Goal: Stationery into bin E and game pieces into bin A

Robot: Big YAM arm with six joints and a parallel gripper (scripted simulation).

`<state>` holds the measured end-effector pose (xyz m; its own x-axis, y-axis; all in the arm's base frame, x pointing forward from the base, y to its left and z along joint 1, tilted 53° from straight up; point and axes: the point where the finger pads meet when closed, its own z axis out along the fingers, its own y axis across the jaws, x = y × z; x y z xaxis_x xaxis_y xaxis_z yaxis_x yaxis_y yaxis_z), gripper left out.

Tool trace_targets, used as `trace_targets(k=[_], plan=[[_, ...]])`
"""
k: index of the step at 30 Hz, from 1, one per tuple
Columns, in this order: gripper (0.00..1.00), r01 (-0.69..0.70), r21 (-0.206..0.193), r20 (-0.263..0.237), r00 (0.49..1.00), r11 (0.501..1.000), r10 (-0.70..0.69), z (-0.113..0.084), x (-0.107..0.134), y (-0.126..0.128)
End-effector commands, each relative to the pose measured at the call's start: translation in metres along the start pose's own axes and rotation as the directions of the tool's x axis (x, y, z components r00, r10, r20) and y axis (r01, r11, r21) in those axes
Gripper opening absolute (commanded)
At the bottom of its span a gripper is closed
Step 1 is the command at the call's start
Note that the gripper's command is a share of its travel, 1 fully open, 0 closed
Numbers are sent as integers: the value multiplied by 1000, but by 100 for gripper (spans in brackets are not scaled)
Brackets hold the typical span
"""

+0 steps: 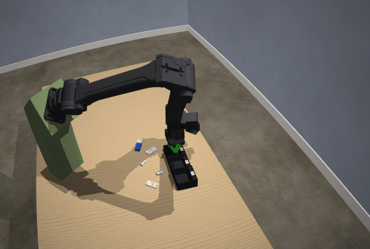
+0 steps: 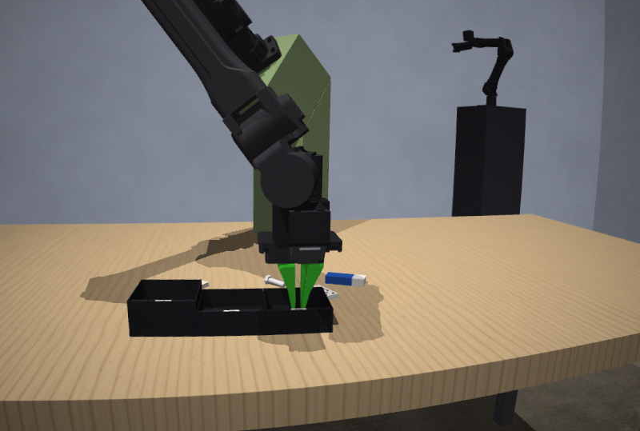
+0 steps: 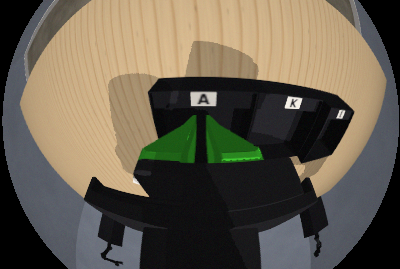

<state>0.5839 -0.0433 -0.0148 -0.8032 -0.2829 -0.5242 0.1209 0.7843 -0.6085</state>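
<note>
My gripper (image 1: 175,151) (image 2: 298,306) (image 3: 201,117) is shut to a narrow gap with nothing seen in it, fingertips down inside bin A (image 2: 312,321) (image 3: 172,85). Bin E (image 1: 187,185) (image 2: 162,320) is the taller one at the row's other end. A blue and white eraser (image 1: 138,145) (image 2: 345,279) lies on the table. One domino (image 1: 151,150) (image 2: 328,292) lies between the eraser and bin A; another domino (image 1: 151,184) lies toward bin E. The dark inside of bin A is partly hidden by the fingers; its contents cannot be told.
Bin K (image 1: 178,164) (image 2: 230,323) (image 3: 275,119) stands between bins A and E. A white bolt (image 1: 143,162) (image 2: 274,281) and a small grey-white thing (image 1: 159,173) lie on the arm's side of the bins. The green arm stand (image 1: 61,150) (image 2: 299,75) rises behind them.
</note>
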Motion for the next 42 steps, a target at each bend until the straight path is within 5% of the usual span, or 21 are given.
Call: trace_targets(k=[1,42], plan=[[10,1,6,-4,1000,1000,-1,6,3,-6],[10,-8,8,5,1000,1000,8,-1,-5,-15]])
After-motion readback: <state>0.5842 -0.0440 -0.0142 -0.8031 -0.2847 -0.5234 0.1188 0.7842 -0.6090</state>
